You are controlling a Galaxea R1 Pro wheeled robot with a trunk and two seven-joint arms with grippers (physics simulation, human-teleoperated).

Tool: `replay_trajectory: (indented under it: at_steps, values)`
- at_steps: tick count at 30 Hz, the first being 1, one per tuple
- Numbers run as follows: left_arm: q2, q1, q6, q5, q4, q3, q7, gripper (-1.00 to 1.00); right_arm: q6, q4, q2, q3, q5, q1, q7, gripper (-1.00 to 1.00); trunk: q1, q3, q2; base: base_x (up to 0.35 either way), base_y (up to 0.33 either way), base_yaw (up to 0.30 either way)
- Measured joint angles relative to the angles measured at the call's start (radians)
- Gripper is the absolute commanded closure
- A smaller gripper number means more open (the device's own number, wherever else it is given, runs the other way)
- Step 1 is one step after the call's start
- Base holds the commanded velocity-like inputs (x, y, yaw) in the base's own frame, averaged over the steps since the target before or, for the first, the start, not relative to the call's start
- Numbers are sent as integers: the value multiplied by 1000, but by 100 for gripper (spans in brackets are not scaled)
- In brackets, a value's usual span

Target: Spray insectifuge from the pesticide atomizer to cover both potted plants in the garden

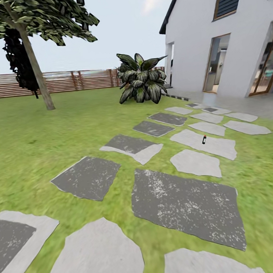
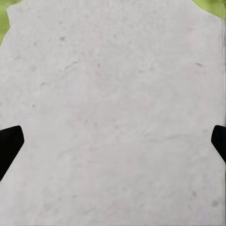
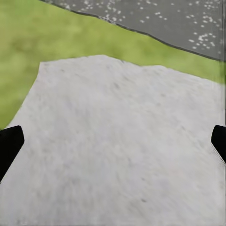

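The pesticide atomizer (image 1: 204, 139), a small dark bottle, stands upright on a pale stepping stone (image 1: 205, 144) well ahead and to the right in the head view. It is far from both arms. In the left wrist view, my left gripper (image 2: 113, 146) is open, its dark fingertips (image 2: 9, 146) wide apart over a pale stone slab (image 2: 113, 94) with nothing between them. My right gripper (image 3: 113, 146) is also open and empty, hanging above another pale stone (image 3: 117, 141) bordered by grass. One of the potted plants is in view ahead.
Grey and pale stepping stones (image 1: 185, 206) run across the lawn (image 1: 39, 138) toward a white house (image 1: 228, 46) with open doorways. A large striped leafy plant (image 1: 141, 77) stands at the path's far end. A tree (image 1: 35, 66) and a wooden slat fence (image 1: 76, 80) line the back.
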Motion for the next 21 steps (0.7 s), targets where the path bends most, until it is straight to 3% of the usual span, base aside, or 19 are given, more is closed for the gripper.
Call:
replay_trajectory:
  at_steps: [21]
  values:
    - [0,0,0,0,1,0,0,-100,0,0,0,0,0,0,0,-100,0,0,0,337,56,-293]
